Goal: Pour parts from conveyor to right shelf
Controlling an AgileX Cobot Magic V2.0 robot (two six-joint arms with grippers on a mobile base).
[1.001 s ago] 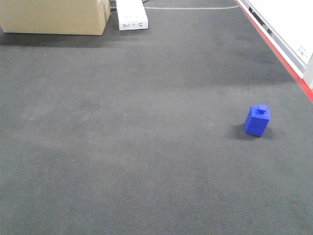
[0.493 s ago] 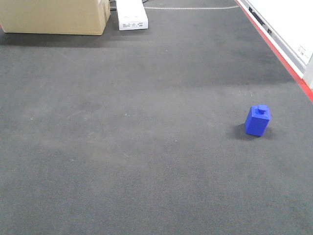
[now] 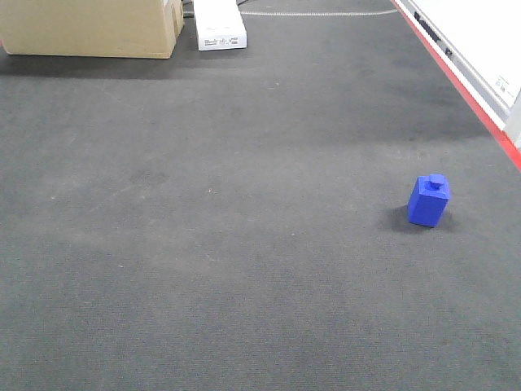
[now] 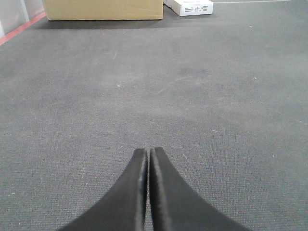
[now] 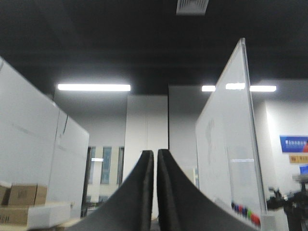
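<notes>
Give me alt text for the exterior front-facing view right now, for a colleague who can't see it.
A small blue block stands upright and alone on dark grey carpet, right of centre. At the far left sit a cardboard box and a white box; a red strip runs along the right side.

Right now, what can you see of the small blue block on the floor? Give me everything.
The blue block is small, bright blue and roughly cubic, with a short stud on top. It looks like smooth plastic. It stands upright, stud up, on the dark grey carpet, at the right side of the front view and short of the red stripe along the floor's edge. Only the carpet touches it, and a soft shadow falls to its left. Neither wrist view shows it.
</notes>
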